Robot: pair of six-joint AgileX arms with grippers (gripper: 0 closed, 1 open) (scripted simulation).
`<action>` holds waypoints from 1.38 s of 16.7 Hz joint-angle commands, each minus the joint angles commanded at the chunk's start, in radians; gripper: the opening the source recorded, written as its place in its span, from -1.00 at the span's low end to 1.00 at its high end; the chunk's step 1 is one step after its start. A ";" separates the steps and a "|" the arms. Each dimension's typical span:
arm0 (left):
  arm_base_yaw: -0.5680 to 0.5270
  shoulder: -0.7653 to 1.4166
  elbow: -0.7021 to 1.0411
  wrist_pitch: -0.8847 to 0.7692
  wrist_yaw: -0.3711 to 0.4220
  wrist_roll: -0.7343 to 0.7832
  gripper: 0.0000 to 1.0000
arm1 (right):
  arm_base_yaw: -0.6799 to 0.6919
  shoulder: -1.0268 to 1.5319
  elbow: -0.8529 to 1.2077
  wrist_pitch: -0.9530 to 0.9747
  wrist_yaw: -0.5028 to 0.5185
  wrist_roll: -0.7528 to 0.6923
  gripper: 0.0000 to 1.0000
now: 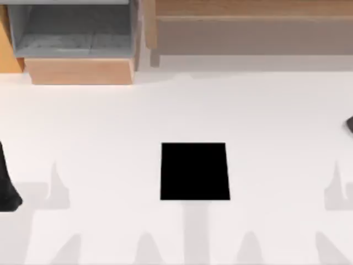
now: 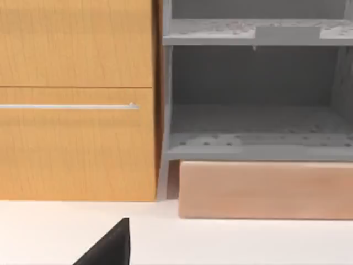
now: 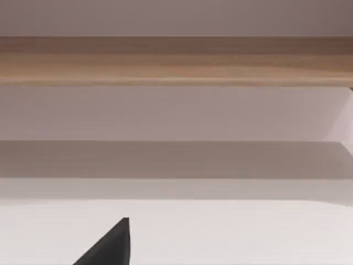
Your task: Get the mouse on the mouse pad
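The mouse pad (image 1: 194, 171) lies flat and bare on the white table (image 1: 110, 121), a little right of centre in the lower half of the top view, its edges square to the frame. The left arm (image 1: 6, 182) sits at the far left edge of that view, level with the pad, and the right arm (image 1: 349, 125) just shows at the far right edge, somewhat higher; whether either hand is wide or narrow I cannot tell. Along the top of the frame stand a grey open shelf unit (image 1: 71, 30) over a wooden block (image 1: 80, 70) at upper left and a long wooden shelf (image 1: 248, 25) at upper right.
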 joint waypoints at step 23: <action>0.000 0.000 0.000 0.000 0.000 0.000 1.00 | -0.074 1.353 1.201 -0.780 0.026 -0.377 1.00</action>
